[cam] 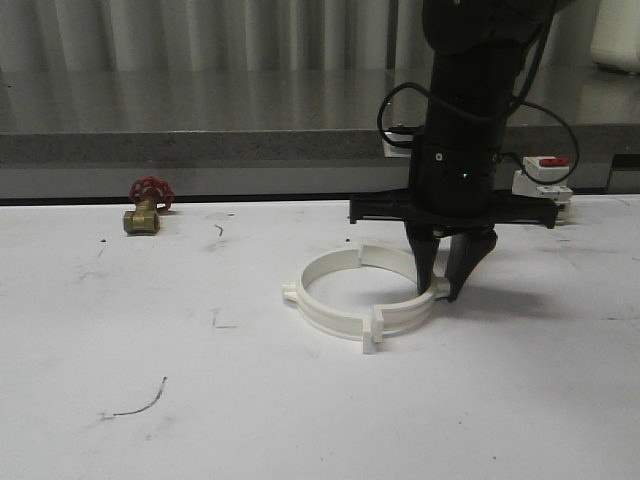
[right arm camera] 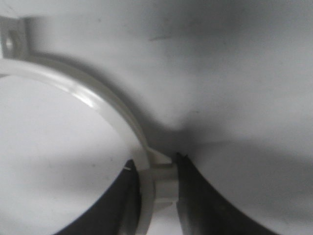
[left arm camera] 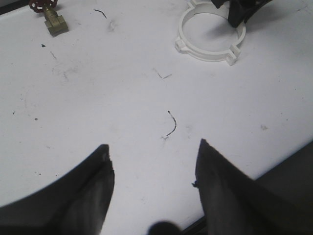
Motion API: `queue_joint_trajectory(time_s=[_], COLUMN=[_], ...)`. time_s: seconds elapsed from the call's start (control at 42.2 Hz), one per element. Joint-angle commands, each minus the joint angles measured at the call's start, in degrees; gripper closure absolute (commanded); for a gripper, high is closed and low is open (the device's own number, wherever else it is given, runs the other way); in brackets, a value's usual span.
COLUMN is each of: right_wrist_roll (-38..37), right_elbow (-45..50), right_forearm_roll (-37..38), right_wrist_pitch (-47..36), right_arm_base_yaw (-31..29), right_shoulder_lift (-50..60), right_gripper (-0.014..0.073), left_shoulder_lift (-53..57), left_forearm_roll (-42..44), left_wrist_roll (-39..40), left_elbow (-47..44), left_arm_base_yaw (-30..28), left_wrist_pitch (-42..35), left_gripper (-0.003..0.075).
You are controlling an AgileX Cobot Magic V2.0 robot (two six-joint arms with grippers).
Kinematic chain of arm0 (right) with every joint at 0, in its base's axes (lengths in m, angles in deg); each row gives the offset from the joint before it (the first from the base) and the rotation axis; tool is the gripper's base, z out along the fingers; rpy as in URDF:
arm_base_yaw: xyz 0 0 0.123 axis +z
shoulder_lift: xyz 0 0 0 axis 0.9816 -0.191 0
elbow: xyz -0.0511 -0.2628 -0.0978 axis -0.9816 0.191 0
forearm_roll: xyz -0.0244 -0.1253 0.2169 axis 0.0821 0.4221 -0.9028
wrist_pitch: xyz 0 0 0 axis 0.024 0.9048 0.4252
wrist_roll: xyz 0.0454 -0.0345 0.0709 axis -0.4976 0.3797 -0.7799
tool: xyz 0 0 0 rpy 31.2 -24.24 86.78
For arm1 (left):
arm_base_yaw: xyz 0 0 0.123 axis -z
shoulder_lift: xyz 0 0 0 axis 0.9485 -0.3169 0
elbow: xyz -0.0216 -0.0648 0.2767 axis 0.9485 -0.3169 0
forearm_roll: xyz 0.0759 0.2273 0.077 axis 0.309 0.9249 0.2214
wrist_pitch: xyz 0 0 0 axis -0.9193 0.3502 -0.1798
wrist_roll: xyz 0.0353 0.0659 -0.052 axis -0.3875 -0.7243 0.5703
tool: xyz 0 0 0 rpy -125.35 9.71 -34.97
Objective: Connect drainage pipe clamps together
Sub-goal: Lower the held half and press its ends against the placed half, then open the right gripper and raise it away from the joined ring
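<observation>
Tab (right arm camera: 164,183) between jaws (wrist close-up)

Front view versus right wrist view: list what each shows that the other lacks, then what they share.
Front view alone: the whole ring of drainage pipe clamps, a red-handled brass valve, a white-and-red breaker block and the right arm's body. Right wrist view alone: a close look at a holed tab and the jaws pressed on either side of a rim joint. Both share: the right gripper on the ring's rim, and the white table.

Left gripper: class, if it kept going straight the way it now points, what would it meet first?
Probably the bare table: the open left gripper points down at it. The clamps lie farther ahead.
</observation>
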Motion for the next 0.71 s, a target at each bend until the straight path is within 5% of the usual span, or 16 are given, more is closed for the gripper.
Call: queue_joint_trajectory(time_s=[0.0,0.687], right_wrist_roll=[0.16,0.16], right_elbow=[-1.01,-1.01], right_forearm_roll=[-0.98,-1.26], right_wrist_pitch=[-0.84,-1.5], right_arm_base_yaw=[0.45,0.81], right_shoulder_lift=[1.69,1.75], right_gripper=[0.041,0.041], left_shoulder_lift=[0.09,0.09], left_forearm_roll=[-0.53,-0.53], left_wrist_roll=[0.69,0.69], left_elbow=[1.48,1.48], left_arm_base_yaw=[0.41,0.41], left_wrist_pitch=[-3.63,-3.63], left_gripper=[0.0358,0.0358])
